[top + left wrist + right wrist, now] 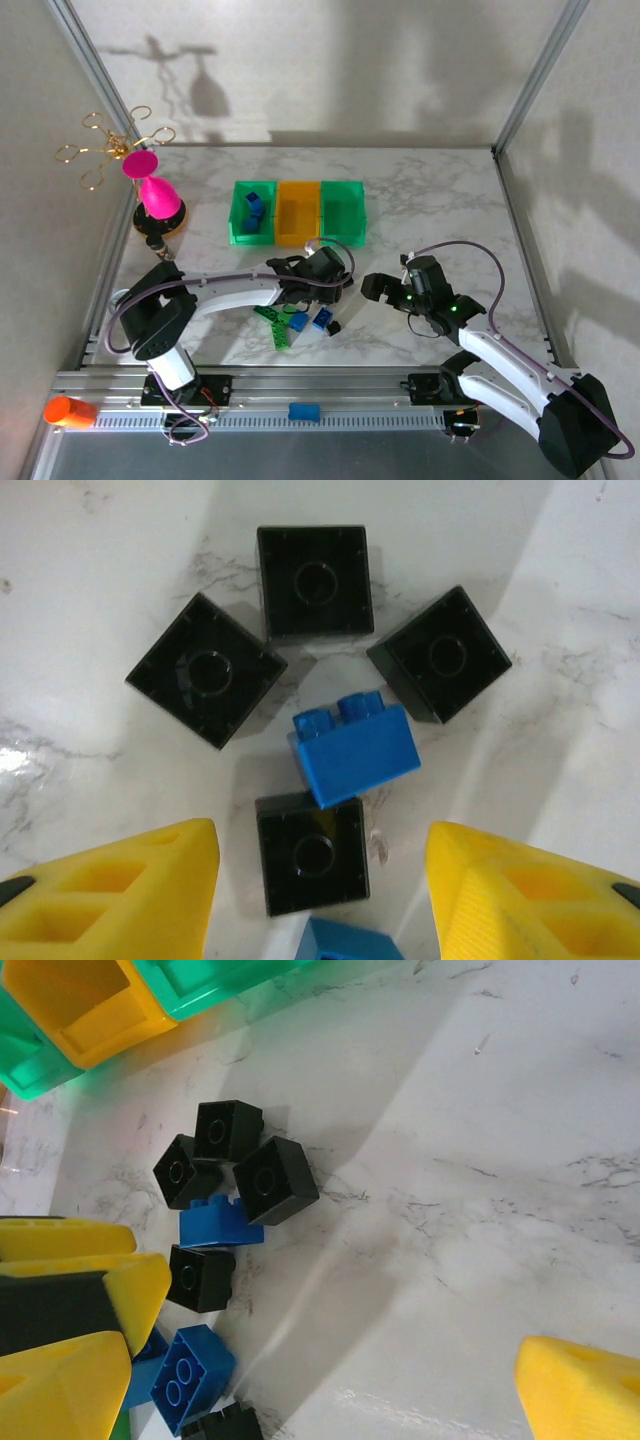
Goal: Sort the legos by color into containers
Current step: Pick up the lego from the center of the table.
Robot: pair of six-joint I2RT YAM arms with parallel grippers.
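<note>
Marble tabletop [440, 210]: blue legos [254, 208] sit in the left green bin [236, 218]; left fingers [120, 890] and right fingers [580, 1390] spread, empty.

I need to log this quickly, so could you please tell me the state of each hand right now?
Left hand: open, holding nothing.
Right hand: open, holding nothing.

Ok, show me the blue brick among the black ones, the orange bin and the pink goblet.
blue brick [358, 758]: left wrist view, on its smooth side face.
orange bin [298, 213]: top external view, on its bare floor.
pink goblet [158, 197]: top external view, on its cone-shaped body.
</note>
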